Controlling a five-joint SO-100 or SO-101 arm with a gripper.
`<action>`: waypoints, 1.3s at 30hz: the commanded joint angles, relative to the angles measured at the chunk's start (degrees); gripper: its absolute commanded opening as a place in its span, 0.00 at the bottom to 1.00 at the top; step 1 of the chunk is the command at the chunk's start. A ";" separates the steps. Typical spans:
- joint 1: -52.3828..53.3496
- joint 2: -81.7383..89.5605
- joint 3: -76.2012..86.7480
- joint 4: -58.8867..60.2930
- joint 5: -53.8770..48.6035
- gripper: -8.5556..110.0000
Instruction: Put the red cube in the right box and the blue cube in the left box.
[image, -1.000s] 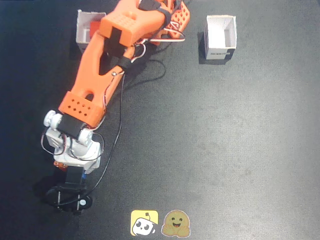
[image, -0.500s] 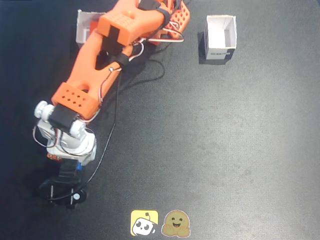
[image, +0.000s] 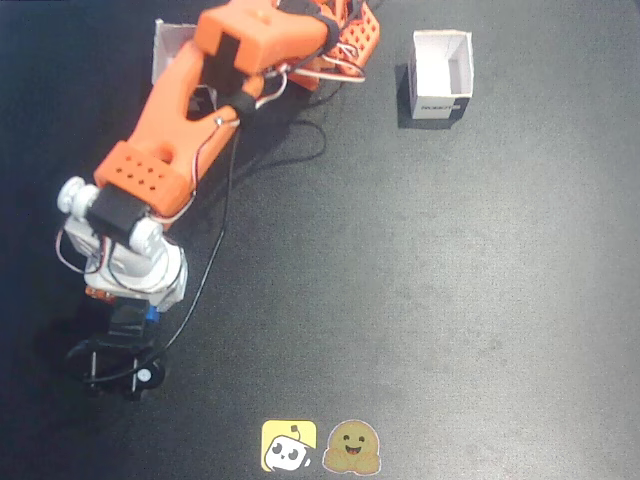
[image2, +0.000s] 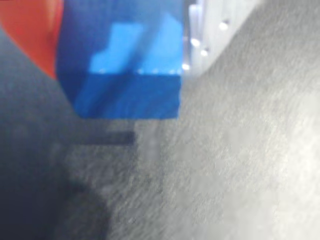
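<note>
Blue cube (image2: 125, 60): bright, plain-faced, clamped in the gripper (image2: 122, 30), seen clearly only in the wrist view. Fixed view alone shows both white boxes (image: 441, 73) on the black counter (image: 450, 300).

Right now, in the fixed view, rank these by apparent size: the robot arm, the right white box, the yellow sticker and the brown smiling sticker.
1. orange robot arm
2. right white box
3. yellow sticker and brown smiling sticker: they look about equal, so I won't rank them against each other.
</note>
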 joint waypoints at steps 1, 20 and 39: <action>-1.67 7.12 2.64 -1.41 0.35 0.17; -21.01 36.47 40.17 -9.67 7.73 0.17; -42.01 60.64 55.55 0.62 18.81 0.17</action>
